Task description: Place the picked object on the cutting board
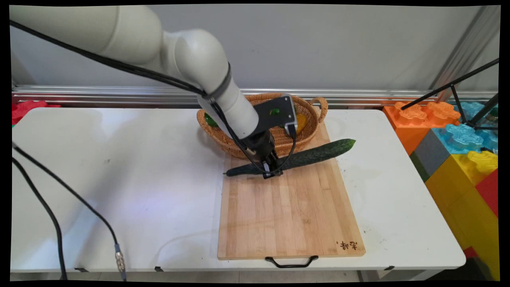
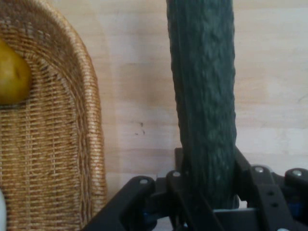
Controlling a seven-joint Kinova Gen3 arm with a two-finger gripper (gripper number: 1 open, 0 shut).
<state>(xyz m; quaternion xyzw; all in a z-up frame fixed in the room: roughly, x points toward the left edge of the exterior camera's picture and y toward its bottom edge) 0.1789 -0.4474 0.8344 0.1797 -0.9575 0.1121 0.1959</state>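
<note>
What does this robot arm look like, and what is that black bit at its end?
The arm is made of thick, rounded white links. Black cables run along it, cinched by a dark band. A flat grey plate sits near the wrist. At its end is a black two-finger gripper, whose linkage of black bars with silver pins shows in the hand view.

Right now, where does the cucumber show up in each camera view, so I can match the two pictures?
Main view: the cucumber lies slantwise across the far end of the cutting board, just in front of the basket, with the gripper closed around it.
Hand view: the cucumber runs up the middle from between the fingers to the top edge.
Shared landmark: the basket, at the left in the hand view.
</note>
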